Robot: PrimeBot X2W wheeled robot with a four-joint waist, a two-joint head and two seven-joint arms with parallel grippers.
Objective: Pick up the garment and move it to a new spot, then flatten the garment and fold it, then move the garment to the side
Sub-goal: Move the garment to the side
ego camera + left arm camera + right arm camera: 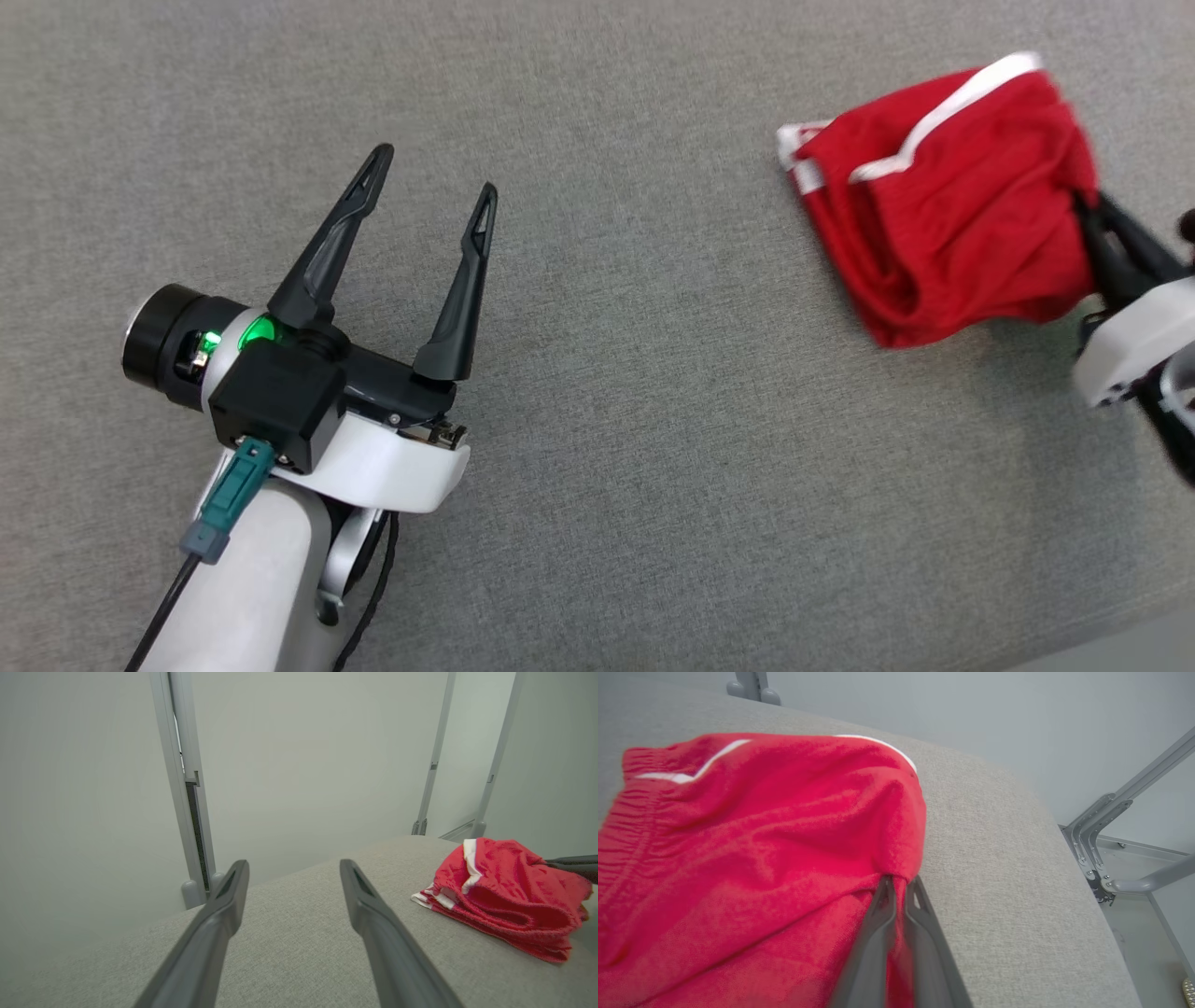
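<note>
The garment is a pair of red shorts with white trim, folded into a bundle at the far right of the grey padded surface. My right gripper is shut on the bundle's right edge. In the right wrist view its two dark fingers pinch a fold of the red garment, and the right gripper has cloth bunched at its tips. My left gripper stands open over bare surface at the left, far from the cloth. From the left wrist, the left gripper holds nothing and the garment lies to the right.
The grey padded surface spreads wide between the two arms. Its right edge drops off close beyond the garment, with a grey metal frame and floor below. Pale walls and upright grey posts stand behind the surface.
</note>
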